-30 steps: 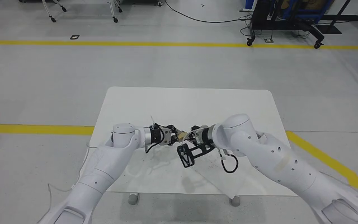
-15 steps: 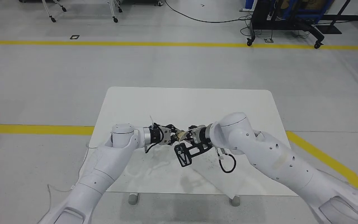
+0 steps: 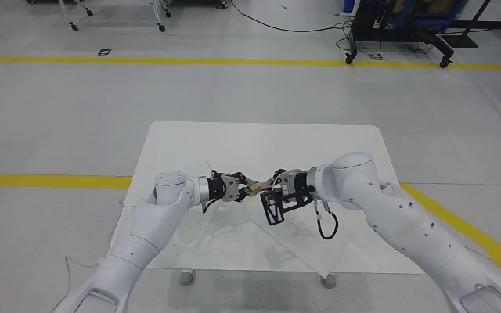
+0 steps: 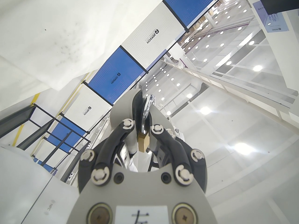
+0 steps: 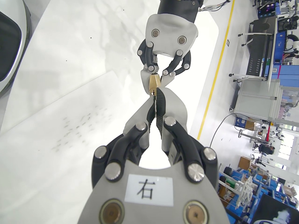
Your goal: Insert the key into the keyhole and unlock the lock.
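Brass padlock with chrome shackle [image 4: 143,142] pinched in our left claw [image 4: 144,104]; our right claw [image 5: 156,100] pinches thin silver key [image 5: 155,105], tip against padlock's keyhole end, above white surface [image 3: 313,149].

A thin key [image 5: 155,104] is pinched between the closed fingers of the right gripper [image 5: 156,99], its tip set against the keyhole end of a brass lock [image 5: 154,83]. The lock is clamped from the opposite side by the left gripper [image 5: 157,75], above a white table [image 5: 70,36].
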### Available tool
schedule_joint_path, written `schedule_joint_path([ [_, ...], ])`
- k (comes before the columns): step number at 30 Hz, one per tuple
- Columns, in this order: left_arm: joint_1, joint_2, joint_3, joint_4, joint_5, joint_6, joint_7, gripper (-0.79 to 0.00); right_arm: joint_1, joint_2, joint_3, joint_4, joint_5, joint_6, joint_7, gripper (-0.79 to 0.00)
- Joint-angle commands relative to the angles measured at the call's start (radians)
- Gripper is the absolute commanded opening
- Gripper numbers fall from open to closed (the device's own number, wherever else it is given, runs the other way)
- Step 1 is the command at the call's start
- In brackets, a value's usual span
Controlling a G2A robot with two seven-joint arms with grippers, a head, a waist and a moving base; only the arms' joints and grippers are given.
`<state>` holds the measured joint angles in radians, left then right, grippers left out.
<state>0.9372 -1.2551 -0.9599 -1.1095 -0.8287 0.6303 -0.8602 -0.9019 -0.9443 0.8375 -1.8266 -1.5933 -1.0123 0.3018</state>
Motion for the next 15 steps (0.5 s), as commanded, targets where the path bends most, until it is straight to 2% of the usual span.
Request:
schedule_joint_path([
  [1, -0.002, 0.0, 0.001, 0.003, -0.001, -0.001, -0.003, -0.785, -0.005, 0.005, 0.001, -0.004, -0.014, 0.0, -0.023, -0.785],
  [8, -0.007, 0.0, 0.006, 0.011, -0.004, 0.0, -0.016, -0.785, -0.002, 0.014, -0.011, -0.003, -0.049, 0.0, -0.109, -0.785],
  [15, -0.012, 0.0, 0.012, 0.016, -0.005, 0.002, -0.04, -0.785, 0.019, 0.015, -0.03, 0.027, -0.064, 0.0, -0.13, -0.785],
])
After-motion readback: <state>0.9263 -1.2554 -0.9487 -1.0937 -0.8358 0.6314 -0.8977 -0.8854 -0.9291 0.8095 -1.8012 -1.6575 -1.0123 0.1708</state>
